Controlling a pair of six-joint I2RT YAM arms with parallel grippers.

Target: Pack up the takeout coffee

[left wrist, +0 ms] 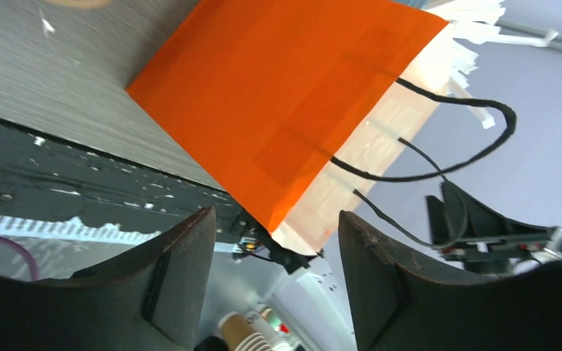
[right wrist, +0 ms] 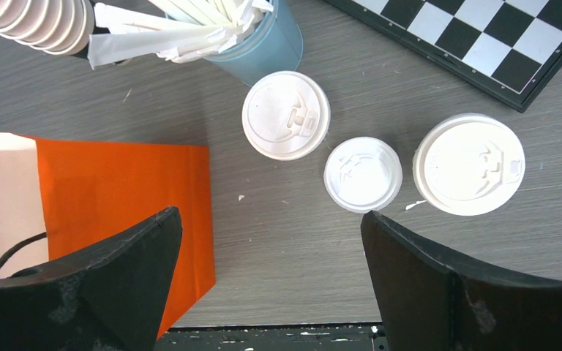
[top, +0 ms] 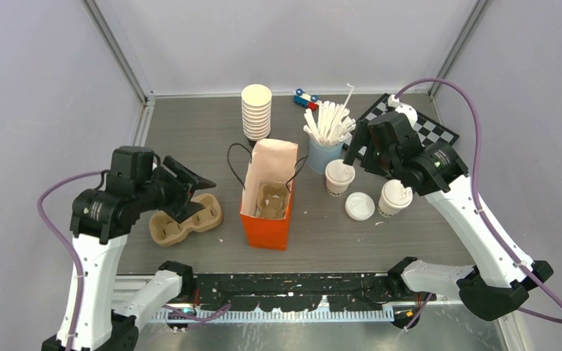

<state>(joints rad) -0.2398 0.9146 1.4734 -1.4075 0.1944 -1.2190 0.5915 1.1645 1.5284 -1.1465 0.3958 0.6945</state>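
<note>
Right gripper (right wrist: 271, 216) spread wide, empty, hovering over the table (top: 322, 241). Both coffees stand upright on the table right of the bag (top: 267, 219), not packed: cup one (right wrist: 286, 115) beside the blue cup (right wrist: 267, 45), cup two (right wrist: 469, 163) near the chessboard (right wrist: 483, 36), loose lid (right wrist: 362, 174) between them. Left gripper (left wrist: 274, 213) released, empty, by the carrier (top: 168, 230) left of the bag.
</note>
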